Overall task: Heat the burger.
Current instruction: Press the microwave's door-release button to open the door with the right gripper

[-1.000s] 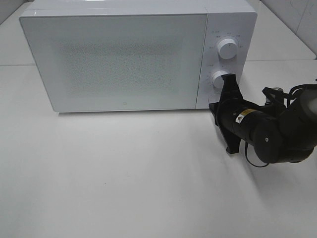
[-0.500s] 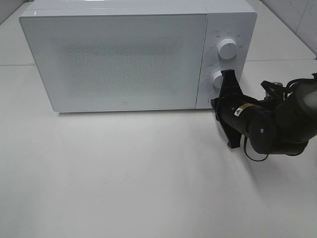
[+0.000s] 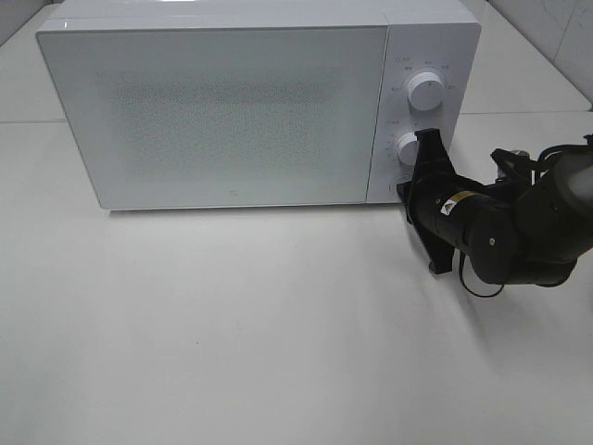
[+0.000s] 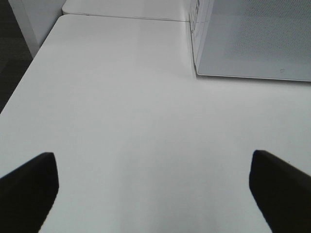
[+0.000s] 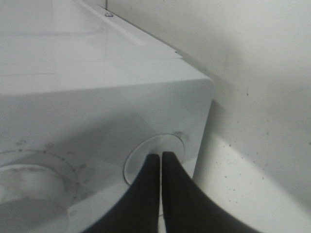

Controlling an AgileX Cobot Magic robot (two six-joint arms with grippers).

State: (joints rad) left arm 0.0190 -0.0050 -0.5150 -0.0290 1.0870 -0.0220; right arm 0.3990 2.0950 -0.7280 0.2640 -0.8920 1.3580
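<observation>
The burger is out of view in every frame. The white microwave [image 3: 232, 102] stands at the back of the table with its door shut. My right gripper [image 3: 406, 188] is shut, its fingertips against the lower knob of the control panel. In the right wrist view the shut gripper [image 5: 161, 156] touches a round button [image 5: 138, 167] beside a dial [image 5: 29, 182]. My left gripper [image 4: 154, 187] is open and empty over bare table, left of the microwave's corner [image 4: 197, 73].
The upper knob [image 3: 424, 91] sits above the lower one on the panel. The white table [image 3: 232, 324] stretches in front of the microwave. In the left wrist view the table's edge [image 4: 29, 68] drops off to dark floor.
My right gripper has moved only slightly at the microwave's control panel, ending with its tips against the lower knob. The microwave door stays shut.
</observation>
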